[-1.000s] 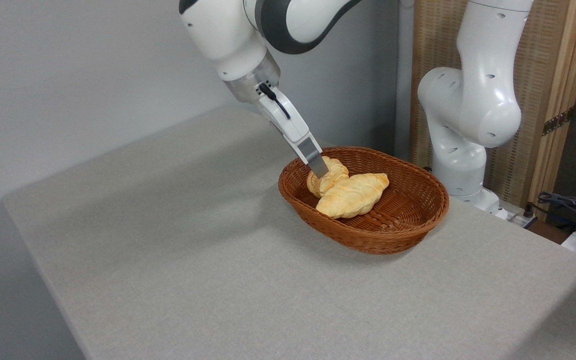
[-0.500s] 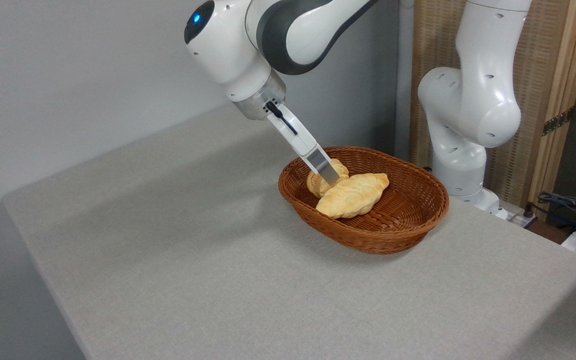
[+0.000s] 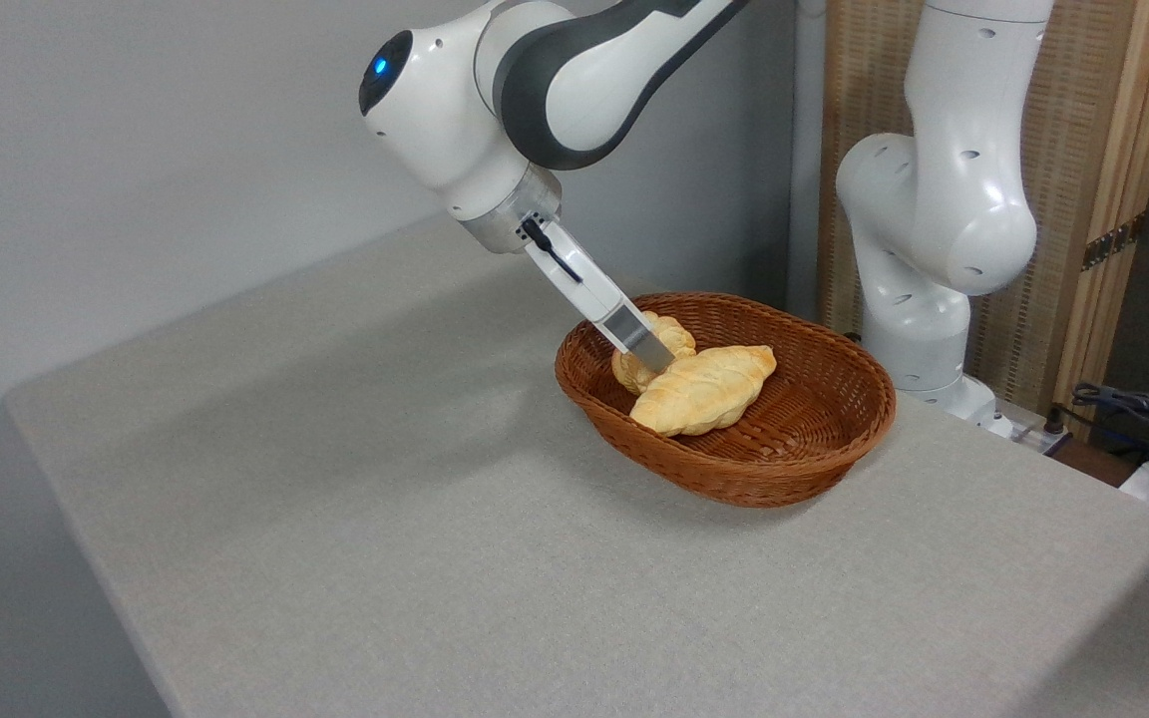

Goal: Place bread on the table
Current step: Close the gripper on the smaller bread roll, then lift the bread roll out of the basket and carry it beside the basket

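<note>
Camera view showed the end effector (image 3: pixel 656 361) slanted down into the wicker basket (image 3: pixel 814 439), its visible finger (image 3: pixel 634 337) lying across the bread (image 3: pixel 646 357), the small knotted roll at the basket's left end. The roll sat touching the longer braided loaf (image 3: pixel 704 389), partly tucked behind it. Only one finger could be seen, so whether the end effector was spread or already pinching the roll could not be told. The step in hand looked like taking hold of the roll. To do it well, the fingers should straddle the roll alone, clear of the loaf and the basket rim, and close firmly on its lumpy sides. A straight lift would then clear the rim before carrying it to the open grey tabletop (image 3: pixel 355 519) nearby.
</note>
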Tool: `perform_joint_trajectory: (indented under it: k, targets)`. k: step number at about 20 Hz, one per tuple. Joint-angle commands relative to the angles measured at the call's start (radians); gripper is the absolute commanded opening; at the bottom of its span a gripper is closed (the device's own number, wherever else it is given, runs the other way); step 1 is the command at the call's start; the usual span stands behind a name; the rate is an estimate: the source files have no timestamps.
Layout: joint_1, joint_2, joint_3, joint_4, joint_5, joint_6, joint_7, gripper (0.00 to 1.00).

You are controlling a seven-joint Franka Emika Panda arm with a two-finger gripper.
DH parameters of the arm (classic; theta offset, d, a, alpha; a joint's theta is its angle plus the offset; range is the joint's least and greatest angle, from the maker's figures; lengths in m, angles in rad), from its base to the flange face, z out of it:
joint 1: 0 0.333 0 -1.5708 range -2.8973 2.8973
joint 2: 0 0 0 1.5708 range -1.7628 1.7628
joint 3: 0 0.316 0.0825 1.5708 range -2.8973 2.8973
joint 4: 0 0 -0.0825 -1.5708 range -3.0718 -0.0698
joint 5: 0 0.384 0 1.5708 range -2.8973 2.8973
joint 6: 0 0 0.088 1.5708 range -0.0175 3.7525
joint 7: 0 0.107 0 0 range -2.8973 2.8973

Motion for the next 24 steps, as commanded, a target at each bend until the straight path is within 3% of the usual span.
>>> perform_joint_trajectory:
  k: [1,8,17,24]
  targets:
    - [-0.005,0.002,0.008,0.011,-0.017,-0.008,0.015,0.28]
    - [-0.005,0.002,0.008,0.014,-0.017,-0.011,0.017,0.27]
    - [-0.003,-0.001,0.009,0.023,-0.015,-0.023,0.032,0.19]
    - [-0.003,-0.016,0.02,0.098,-0.009,-0.103,0.086,0.2]
